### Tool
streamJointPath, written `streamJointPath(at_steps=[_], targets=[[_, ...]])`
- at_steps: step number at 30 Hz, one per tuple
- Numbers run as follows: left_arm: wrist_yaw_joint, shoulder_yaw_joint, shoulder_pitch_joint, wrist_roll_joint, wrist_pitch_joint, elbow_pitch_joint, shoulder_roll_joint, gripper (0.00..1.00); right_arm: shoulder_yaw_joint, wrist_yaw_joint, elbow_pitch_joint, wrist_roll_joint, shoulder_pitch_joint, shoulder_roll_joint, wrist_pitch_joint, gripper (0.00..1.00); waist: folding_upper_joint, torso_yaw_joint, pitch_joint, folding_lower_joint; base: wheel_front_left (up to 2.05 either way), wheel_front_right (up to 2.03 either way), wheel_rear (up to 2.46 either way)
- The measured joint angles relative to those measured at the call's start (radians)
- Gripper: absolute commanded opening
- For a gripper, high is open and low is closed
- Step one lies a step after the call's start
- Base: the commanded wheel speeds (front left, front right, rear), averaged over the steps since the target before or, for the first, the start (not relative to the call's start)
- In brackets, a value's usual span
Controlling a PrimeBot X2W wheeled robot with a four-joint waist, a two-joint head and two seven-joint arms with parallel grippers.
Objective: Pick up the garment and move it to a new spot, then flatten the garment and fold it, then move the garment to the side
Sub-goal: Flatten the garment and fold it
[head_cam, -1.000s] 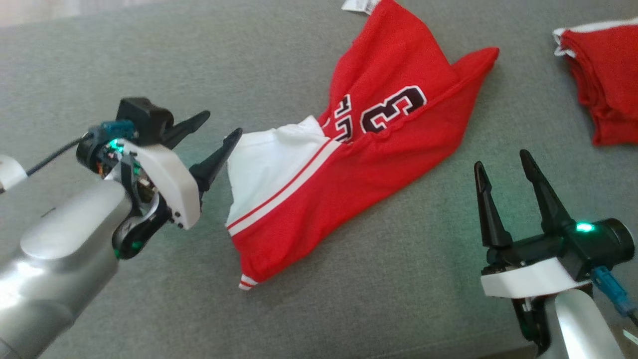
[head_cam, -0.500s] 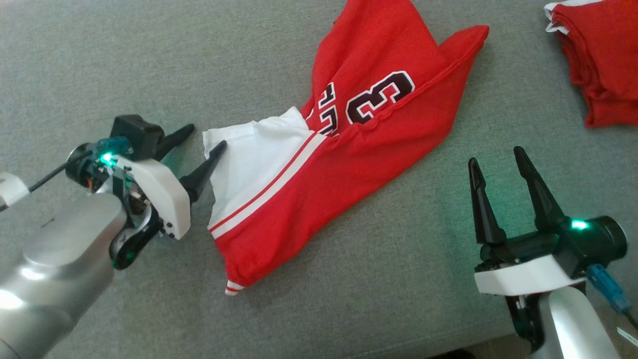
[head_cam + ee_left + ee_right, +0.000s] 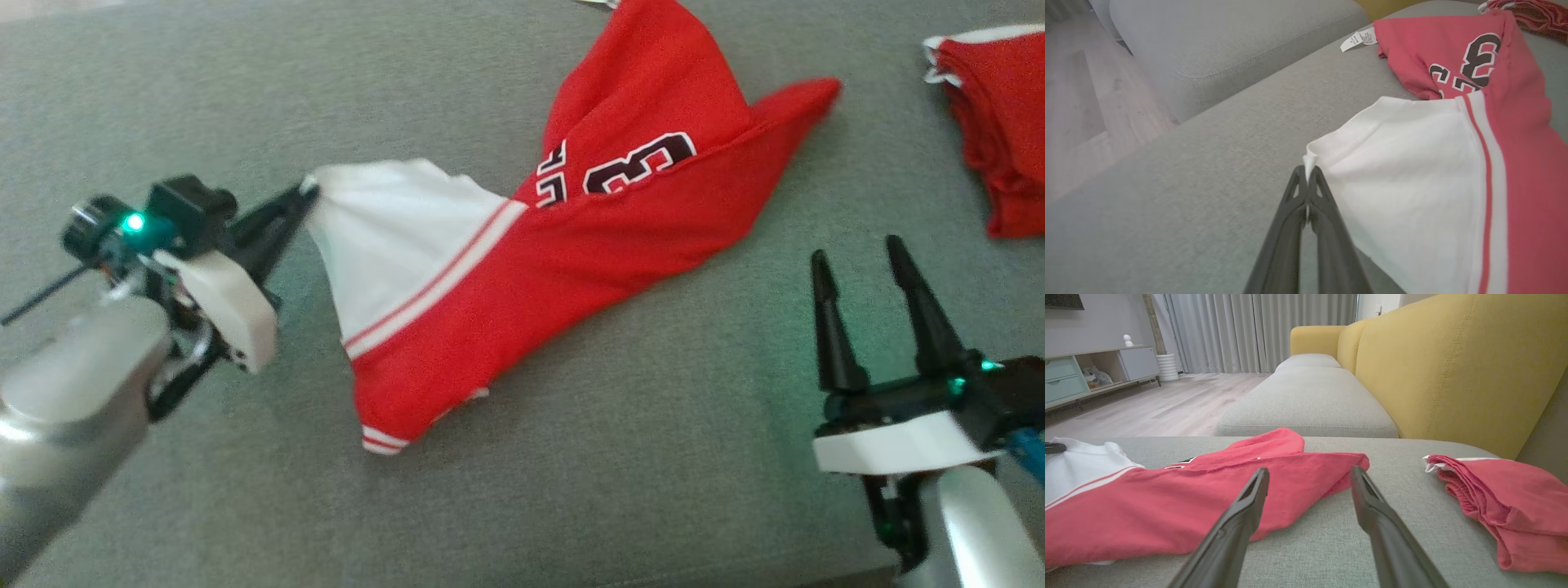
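Black fingers of the left gripper (image 3: 1307,173) are pinched together on the white corner of the garment (image 3: 571,253). The garment lies spread across the grey sofa seat (image 3: 612,490), its red body and dark numerals stretching away to the right. The right gripper (image 3: 856,249) stands near the garment's edge, fingers spread wide, holding nothing. Another red garment (image 3: 1000,131) lies bunched further right.

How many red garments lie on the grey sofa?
2: the red-and-white numbered jersey at centre, its white corner pinched by the left claw, and a bunched red garment at the right.
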Motion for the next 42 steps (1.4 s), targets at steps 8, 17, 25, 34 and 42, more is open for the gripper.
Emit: streamJointPath(at_steps=[8, 17, 25, 34, 42], targets=[[0.021, -0.002, -0.118, 0.125, -0.033, 0.058, 0.062, 0.00, 0.055, 0.000, 0.091, 0.231, -0.048, -0.142, 0.000, 1.00, 0.0000, 0.063, 0.006, 0.0000, 0.00, 0.00, 0.00], [0.026, -0.003, -0.170, 0.150, -0.052, 0.121, 0.063, 0.00, 0.207, 0.000, 0.167, 0.602, -0.183, -0.304, 0.000, 1.00, 0.0000, 0.077, 0.042, 0.0001, 0.00, 0.00, 0.00], [0.019, -0.012, -0.198, 0.151, -0.051, 0.127, 0.060, 0.00, 0.364, 0.000, 0.202, 0.803, -0.369, -0.446, 0.021, 1.00, 0.0000, 0.082, 0.064, 0.0001, 0.00, 0.00, 0.00], [0.018, -0.018, -0.210, 0.151, -0.050, 0.122, 0.058, 0.00, 0.533, 0.000, 0.371, 0.870, -0.566, -0.461, 0.084, 1.00, 0.0000, 0.087, 0.080, 0.0001, 0.00, 0.00, 0.00], [0.011, -0.034, -0.230, 0.158, -0.041, 0.118, 0.051, 0.00, 0.643, 0.000, 0.486, 0.934, -0.662, -0.465, 0.098, 1.00, 0.0000, 0.105, 0.096, 0.0001, 0.00, 0.00, 0.00]])
